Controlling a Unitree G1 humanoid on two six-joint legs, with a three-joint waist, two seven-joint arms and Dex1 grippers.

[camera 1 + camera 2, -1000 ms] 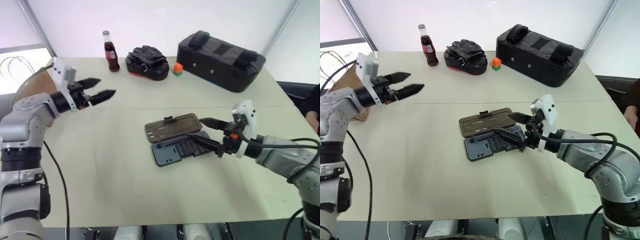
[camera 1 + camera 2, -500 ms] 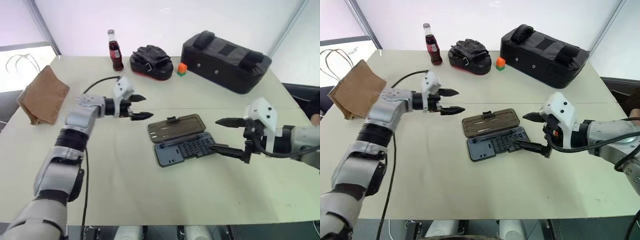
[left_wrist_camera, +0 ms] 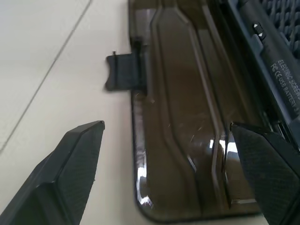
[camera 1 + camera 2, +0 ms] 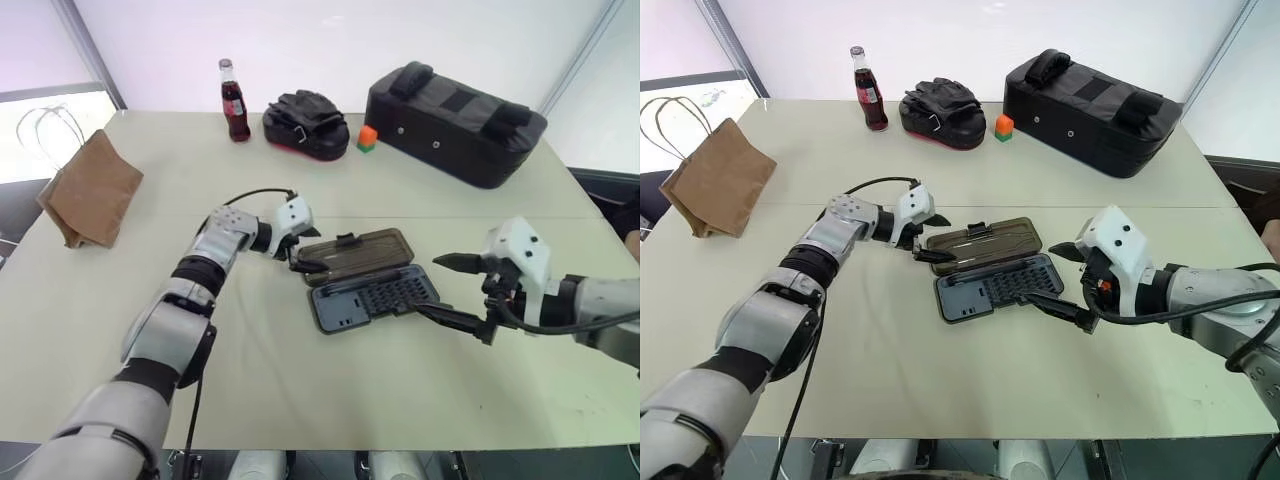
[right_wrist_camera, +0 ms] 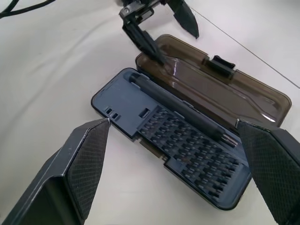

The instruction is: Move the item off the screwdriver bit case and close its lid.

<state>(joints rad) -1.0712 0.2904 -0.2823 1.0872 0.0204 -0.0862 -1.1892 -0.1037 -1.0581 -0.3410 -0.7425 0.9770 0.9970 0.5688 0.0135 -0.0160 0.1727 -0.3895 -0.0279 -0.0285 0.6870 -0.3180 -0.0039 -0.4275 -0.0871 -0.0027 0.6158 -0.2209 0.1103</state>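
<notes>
The brown paper bag (image 4: 718, 180) stands well apart from the screwdriver bit case (image 4: 998, 284), out at about ten o'clock of it near the bench's (image 4: 940, 370) far left edge. It sits upright on its base with its loop handles in the air, so the first half of the job looks done, and it is parked where neither arm needs to sweep past it.

The case lies open in the middle of the bench — the dark tray of bits nearest the robot, the smoky lid (image 4: 985, 244) folded flat on the bench at the tray's twelve o'clock, latch tab pointing away. That flat lie is why the left tool (image 4: 930, 239) sits low at the lid's nine o'clock end. Its fingers are spread wide and hold nothing, and in the left wrist view they straddle the lid's long latch-side edge, one fingertip (image 3: 77, 157) over bare bench and the other over the lid near the hinge side. My reading is that it is lining up to catch that edge and swing the lid over.

The right tool (image 4: 452, 291) waits at the case's three o'clock — also spread wide and empty, apparently placed to steady the tray or press the lid home. Neither tool clearly touches the case yet.
</notes>
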